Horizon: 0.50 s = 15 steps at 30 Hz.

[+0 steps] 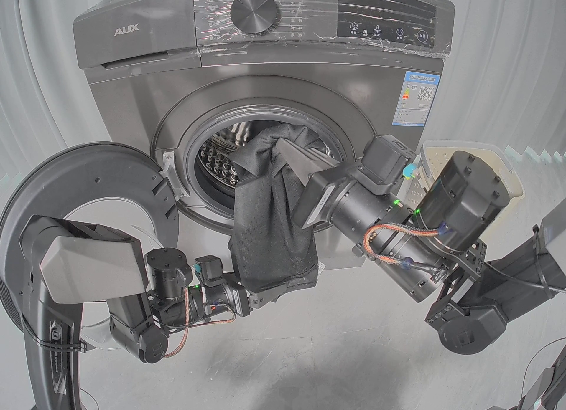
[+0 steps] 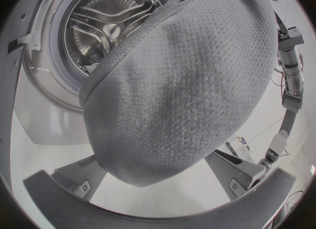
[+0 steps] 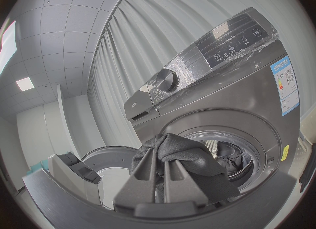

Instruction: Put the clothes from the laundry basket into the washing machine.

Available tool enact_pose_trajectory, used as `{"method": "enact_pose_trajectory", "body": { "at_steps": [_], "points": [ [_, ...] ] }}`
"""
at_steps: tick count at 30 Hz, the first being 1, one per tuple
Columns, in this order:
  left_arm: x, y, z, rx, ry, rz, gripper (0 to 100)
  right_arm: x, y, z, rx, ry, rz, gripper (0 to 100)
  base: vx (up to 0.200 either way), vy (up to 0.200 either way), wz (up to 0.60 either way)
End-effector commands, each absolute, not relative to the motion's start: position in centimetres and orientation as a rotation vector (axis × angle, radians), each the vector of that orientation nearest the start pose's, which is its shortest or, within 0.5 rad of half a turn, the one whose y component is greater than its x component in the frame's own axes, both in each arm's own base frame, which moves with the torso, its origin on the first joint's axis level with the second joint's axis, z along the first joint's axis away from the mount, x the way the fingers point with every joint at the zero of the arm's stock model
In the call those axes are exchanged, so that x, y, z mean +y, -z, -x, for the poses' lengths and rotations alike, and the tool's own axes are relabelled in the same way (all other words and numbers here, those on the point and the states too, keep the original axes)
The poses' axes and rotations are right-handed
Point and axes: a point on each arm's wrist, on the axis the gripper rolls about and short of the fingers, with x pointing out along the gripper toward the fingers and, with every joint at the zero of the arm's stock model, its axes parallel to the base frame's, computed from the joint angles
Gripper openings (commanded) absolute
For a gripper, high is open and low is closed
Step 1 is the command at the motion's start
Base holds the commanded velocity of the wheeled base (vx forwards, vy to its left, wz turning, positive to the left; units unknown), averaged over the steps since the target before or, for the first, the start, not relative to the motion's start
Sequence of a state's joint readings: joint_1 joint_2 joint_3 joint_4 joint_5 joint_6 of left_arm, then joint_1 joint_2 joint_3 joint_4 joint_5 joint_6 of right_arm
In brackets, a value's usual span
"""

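A black garment (image 1: 268, 217) hangs from the mouth of the washing machine (image 1: 259, 75) and drapes down over the drum's lower rim. My right gripper (image 1: 282, 147) is shut on its bunched top, right at the drum opening; in the right wrist view the fingers (image 3: 144, 177) pinch the cloth (image 3: 184, 154). My left gripper (image 1: 282, 292) sits low, under the garment's bottom edge. It is open, and in the left wrist view the garment (image 2: 177, 85) bulges between its spread fingers (image 2: 237, 170). More dark clothes (image 3: 233, 162) lie inside the drum.
The round door (image 1: 88, 193) stands swung open at the left, close to my left arm. A cream laundry basket (image 1: 471, 155) stands at the machine's right, behind my right arm. Bare floor lies in front.
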State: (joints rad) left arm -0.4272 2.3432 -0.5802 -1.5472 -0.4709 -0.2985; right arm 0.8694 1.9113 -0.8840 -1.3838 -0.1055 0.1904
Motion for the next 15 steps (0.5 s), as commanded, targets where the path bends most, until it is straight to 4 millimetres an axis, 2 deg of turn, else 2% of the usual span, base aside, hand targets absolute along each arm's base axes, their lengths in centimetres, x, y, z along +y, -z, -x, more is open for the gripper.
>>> {"method": "enact_pose_trajectory", "body": {
  "at_steps": [1,2,3,8,13,14,15],
  "points": [
    [-15.5,-1.1,-31.4,0.334,0.837,0.279,100,26.6,-20.8,-22.8,-0.252,-0.785,-0.351,0,0.000,0.000,0.00],
    [-15.5,-1.1,-31.5,0.332,0.828,0.280,100,26.6,-20.8,-22.9,-0.250,-0.785,-0.350,0,0.000,0.000,0.00],
    [-15.5,-1.1,-31.5,0.332,0.828,0.280,0,26.6,-20.8,-22.9,-0.250,-0.785,-0.350,0,0.000,0.000,0.00],
    [-15.4,-2.0,-30.8,0.321,0.827,0.276,0,26.7,-20.4,-23.0,-0.242,-0.783,-0.345,0,0.000,0.000,0.00],
    [-14.9,-4.0,-28.1,0.319,0.849,0.256,0,26.8,-19.6,-23.6,-0.237,-0.773,-0.340,0,0.000,0.000,0.00],
    [-14.9,-4.0,-28.1,0.319,0.849,0.256,0,26.8,-19.6,-23.6,-0.237,-0.773,-0.340,0,0.000,0.000,0.00],
    [-14.5,-4.7,-27.1,0.315,0.859,0.240,0,26.9,-19.2,-23.9,-0.228,-0.770,-0.334,0,0.000,0.000,0.00]
  ]
}}
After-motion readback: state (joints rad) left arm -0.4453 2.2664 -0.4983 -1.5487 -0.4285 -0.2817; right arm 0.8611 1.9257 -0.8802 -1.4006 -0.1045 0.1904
